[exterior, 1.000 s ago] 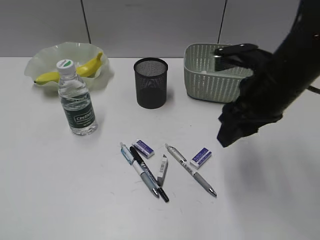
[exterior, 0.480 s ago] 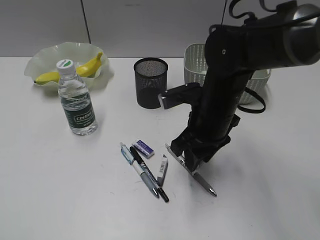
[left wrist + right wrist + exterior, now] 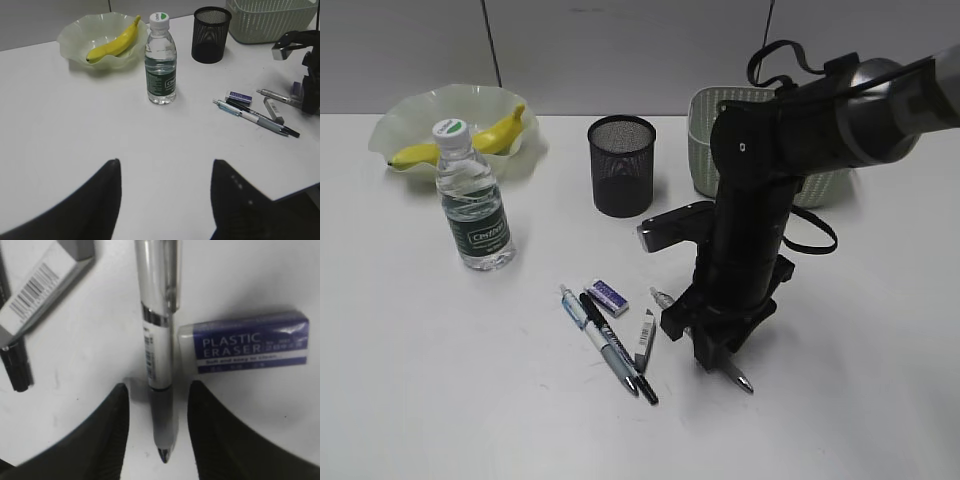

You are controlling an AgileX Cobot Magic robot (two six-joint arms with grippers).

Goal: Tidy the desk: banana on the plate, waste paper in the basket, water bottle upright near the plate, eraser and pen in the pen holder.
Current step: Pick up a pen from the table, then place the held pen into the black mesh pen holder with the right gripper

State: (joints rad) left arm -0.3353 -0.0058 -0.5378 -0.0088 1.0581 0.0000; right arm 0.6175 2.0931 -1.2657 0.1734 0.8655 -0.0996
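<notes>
My right gripper (image 3: 156,432) straddles the silver pen (image 3: 159,360) lying on the desk (image 3: 250,410), fingers apart and probably not yet touching its grip; it's light, stiff, slick, so I'd pinch mid-barrel

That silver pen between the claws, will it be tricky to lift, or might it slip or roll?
The silver pen looks rigid and light, so it should lift without bending. Its barrel is round and glossy, so it may roll on the smooth desk if nudged. The right gripper straddles its duller grip section near the tip, probably less slippery, though a hold so far toward one end could let it tilt.
</notes>
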